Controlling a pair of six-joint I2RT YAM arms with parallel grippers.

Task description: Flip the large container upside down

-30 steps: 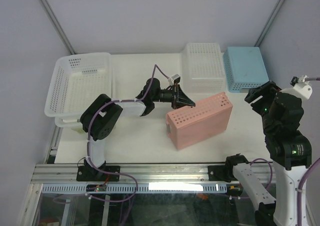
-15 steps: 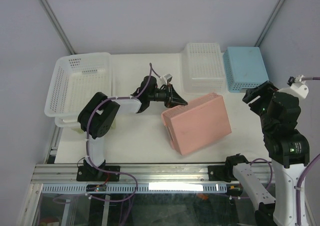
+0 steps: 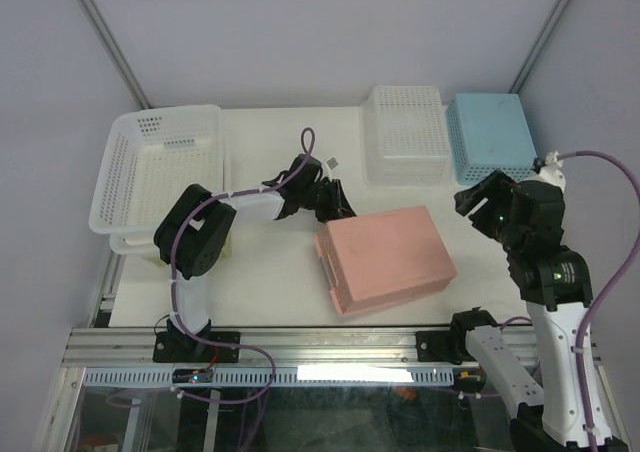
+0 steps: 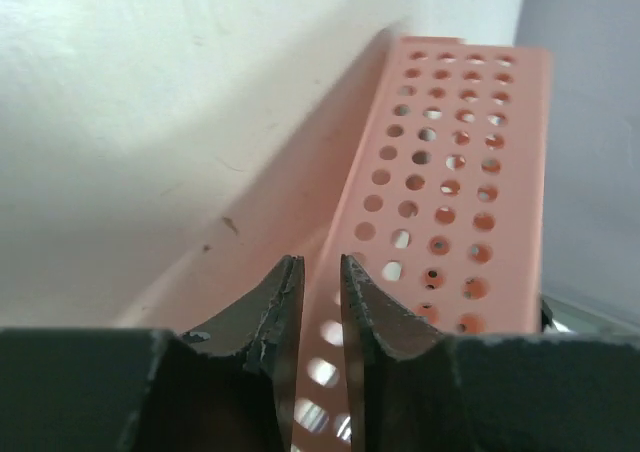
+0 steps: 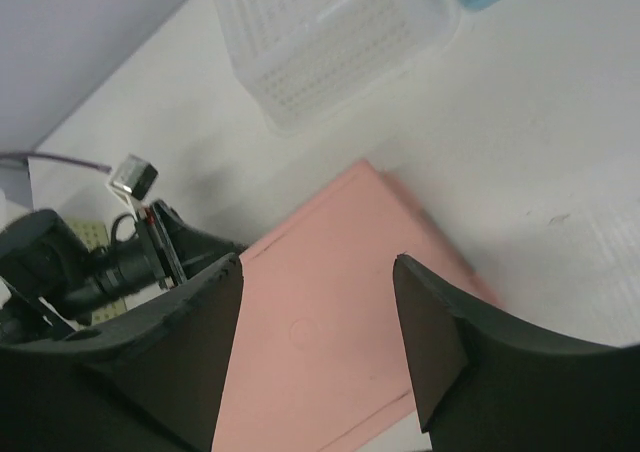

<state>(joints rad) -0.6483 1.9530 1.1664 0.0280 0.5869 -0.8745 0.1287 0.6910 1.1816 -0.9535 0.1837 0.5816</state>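
Observation:
A big white perforated basket with a flared rim stands upright with its opening up at the table's left edge. No gripper touches it. My left gripper (image 3: 335, 204) is to its right, at the far left corner of the large container, a pink perforated basket (image 3: 385, 257) that lies base up. In the left wrist view the gripper (image 4: 317, 267) has its jaws almost together on the pink basket's (image 4: 450, 172) edge. My right gripper (image 3: 478, 204) is open, and in the right wrist view the gripper (image 5: 318, 262) hovers over the pink base (image 5: 330, 332).
A smaller white perforated basket (image 3: 405, 134) and a blue basket (image 3: 492, 135) lie upside down at the back right. The white one (image 5: 320, 42) also shows in the right wrist view. Something pale yellow-green (image 3: 140, 252) sits under the big white basket's near edge.
The pink basket has tipped from its side to lie base up and shifted slightly towards the near left. My left gripper followed it. My right arm has swung left towards the pink basket.

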